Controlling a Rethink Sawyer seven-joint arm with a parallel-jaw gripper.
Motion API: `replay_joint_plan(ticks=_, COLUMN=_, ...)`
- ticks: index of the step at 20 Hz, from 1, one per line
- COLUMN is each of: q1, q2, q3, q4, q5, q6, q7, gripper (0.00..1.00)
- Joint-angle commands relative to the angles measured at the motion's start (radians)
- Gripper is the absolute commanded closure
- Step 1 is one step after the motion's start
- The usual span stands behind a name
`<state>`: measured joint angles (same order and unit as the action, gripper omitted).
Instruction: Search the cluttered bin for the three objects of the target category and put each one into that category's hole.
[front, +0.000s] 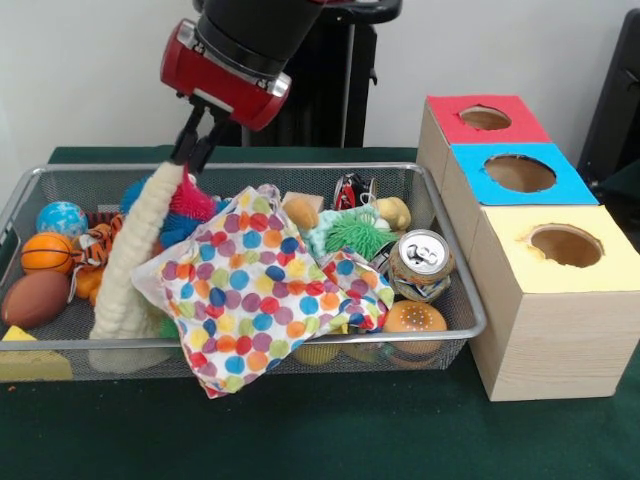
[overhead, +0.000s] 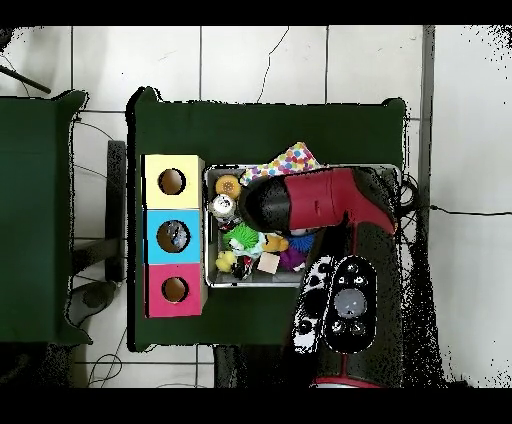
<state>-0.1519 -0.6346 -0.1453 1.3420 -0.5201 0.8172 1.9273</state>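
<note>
We see the gripper (front: 193, 150) pinched on a cream cloth (front: 135, 262), its top lifted above the bin (front: 462, 290); the polka-dot cloth (front: 247, 292) drapes over the near rim, boxes (front: 545, 285) beside.

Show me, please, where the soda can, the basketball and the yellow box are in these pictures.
Soda can (front: 421, 262), front view, on its silver top.
Basketball (front: 47, 252), front view, on its orange middle.
Yellow box (overhead: 172, 181), overhead view, on its top face beside the hole.

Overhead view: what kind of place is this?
Likely a robotics lab, not a home: green-covered table on tiled floor, loose cables, and a sorting setup of wire bin beside three holed boxes.
</note>
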Motion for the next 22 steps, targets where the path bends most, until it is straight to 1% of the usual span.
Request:
replay_joint_plan(ticks=1, q1=0.079, q2=0.033, q3=-0.07, q4=-0.01, q5=0.035, q6=0.052, q7=0.311, gripper=1.0)
replay_joint_plan(ticks=4, q1=0.144, q2=0.069, q3=-0.124, q4=-0.031, q5=0.031, q6=0.063, q7=0.399, gripper=1.0)
replay_joint_plan(ticks=8, q1=0.184, q2=0.11, q3=-0.165, q4=-0.04, q5=0.051, q6=0.041, q7=0.444, gripper=1.0)
replay_joint_plan(ticks=12, q1=0.183, q2=0.129, q3=-0.185, q4=-0.02, q5=0.064, q6=-0.016, q7=0.451, gripper=1.0)
replay_joint_plan(ticks=18, q1=0.151, q2=0.121, q3=-0.185, q4=0.023, q5=0.059, q6=-0.091, q7=0.418, gripper=1.0)
replay_joint_plan(ticks=22, q1=0.134, q2=0.109, q3=-0.194, q4=0.043, q5=0.04, q6=-0.117, q7=0.373, gripper=1.0)
